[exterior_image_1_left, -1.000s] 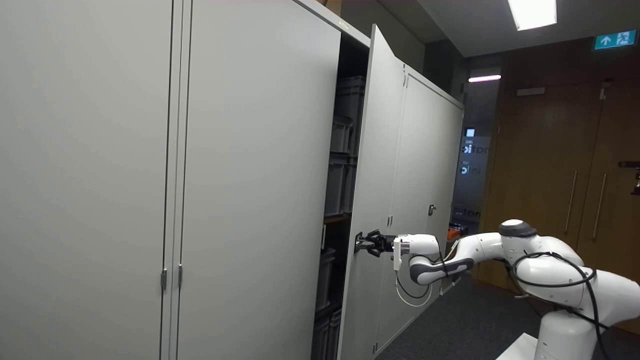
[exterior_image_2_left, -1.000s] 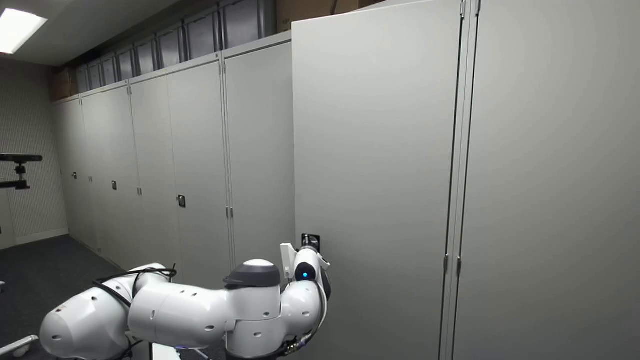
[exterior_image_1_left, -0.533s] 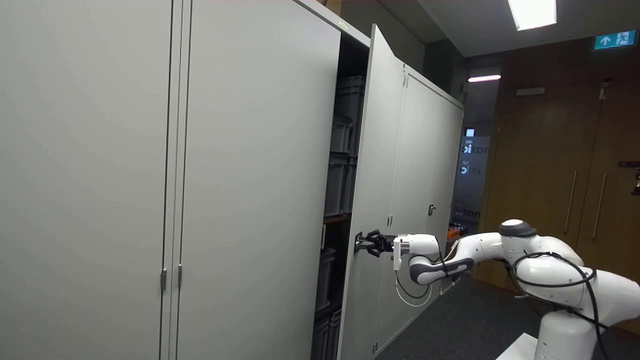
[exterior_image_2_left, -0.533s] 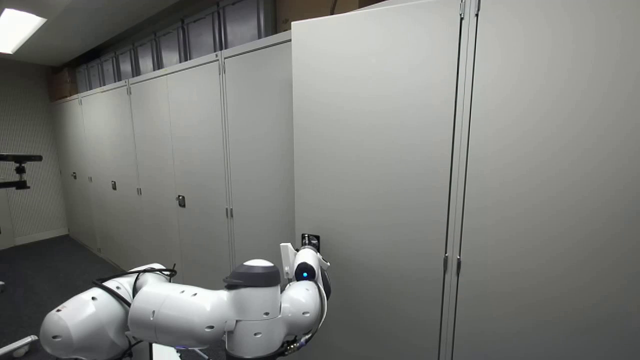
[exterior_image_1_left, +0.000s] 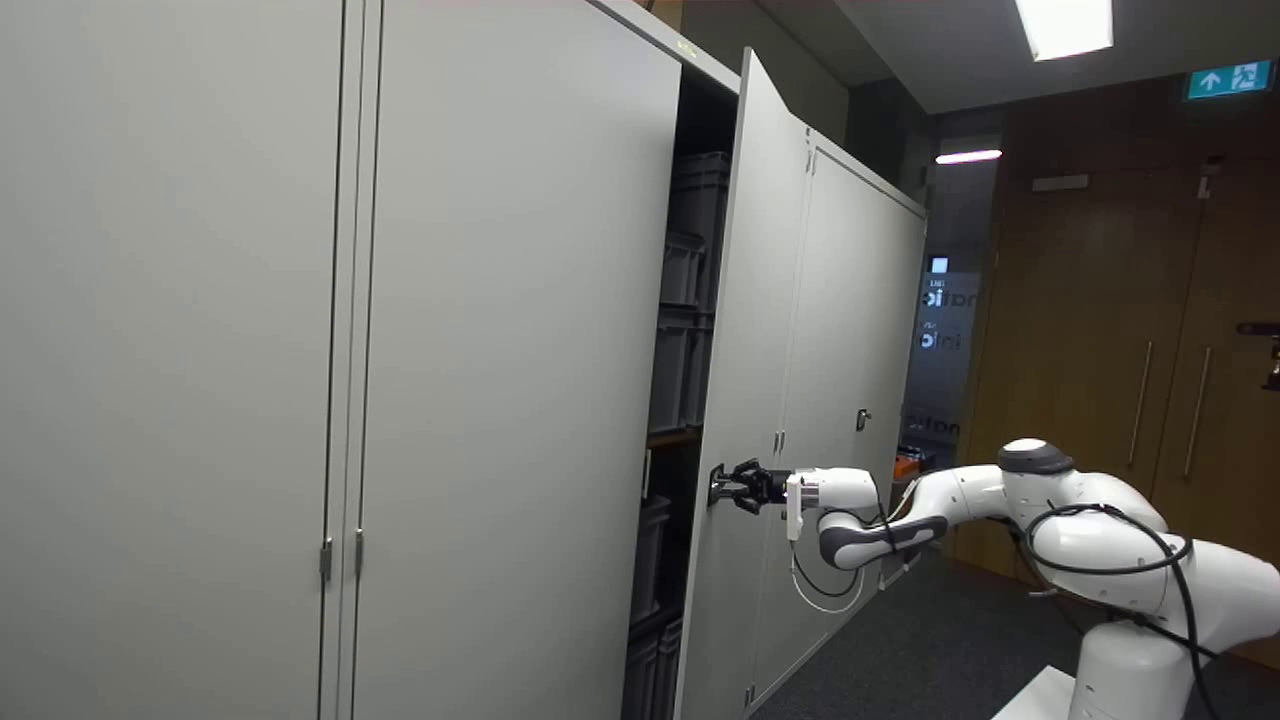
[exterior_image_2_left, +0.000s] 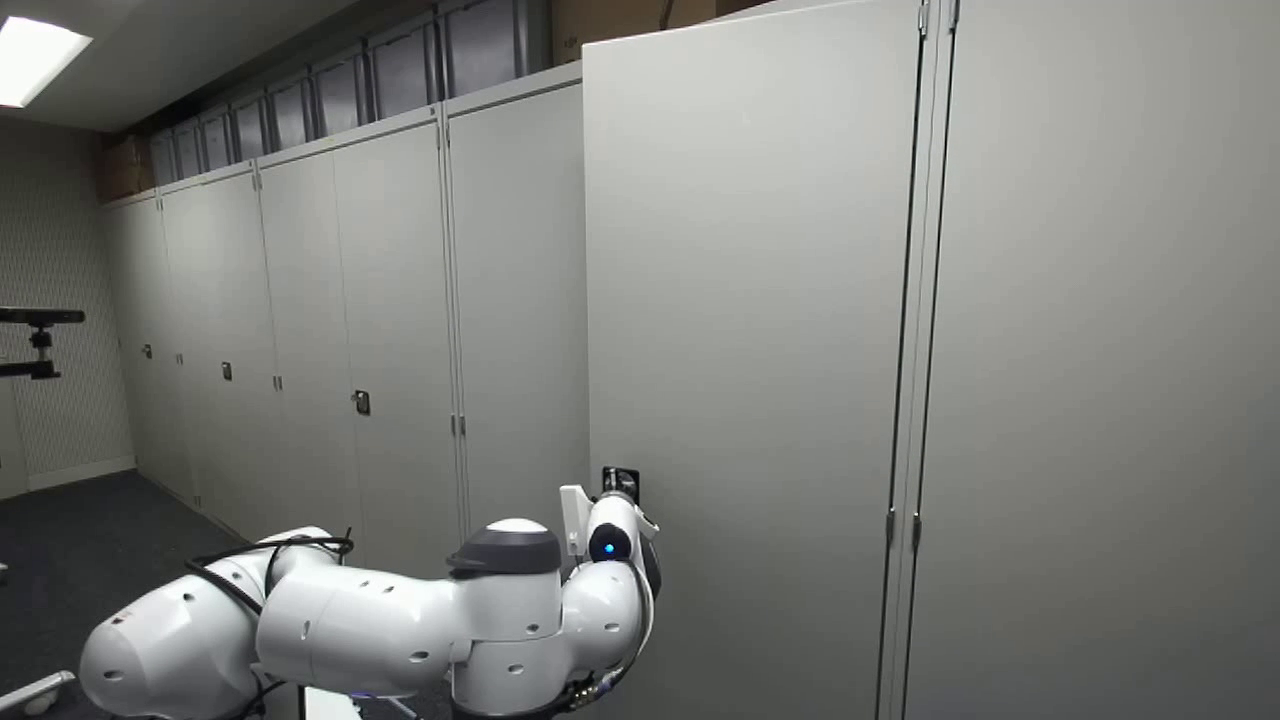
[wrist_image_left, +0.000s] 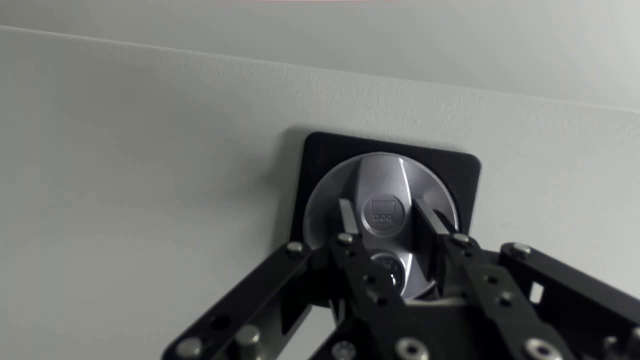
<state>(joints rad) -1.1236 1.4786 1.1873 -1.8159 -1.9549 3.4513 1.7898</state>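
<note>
My gripper (wrist_image_left: 381, 201) straddles the raised silver grip of a round door handle (wrist_image_left: 384, 170), with a finger along each side of it. The jaws are drawn in on that ridge, and the handle sits on a square black plate. A lock cylinder (wrist_image_left: 390, 270) shows lower down, partly behind a finger. The handle belongs to a tall grey cabinet door (exterior_image_1_left: 750, 300) that stands ajar in an exterior view. From another angle, the black plate (exterior_image_2_left: 630, 482) peeks out beyond the wrist, and the fingers are mostly hidden there.
Grey bins (exterior_image_1_left: 685, 270) are stacked on shelves inside the gap. A neighbouring cabinet door (exterior_image_1_left: 520, 350) is flush beside the opening. The white arm (exterior_image_2_left: 360, 620) reaches in from a pedestal (exterior_image_1_left: 1040, 697). A camera on a stand (exterior_image_2_left: 40, 340) is off to one side.
</note>
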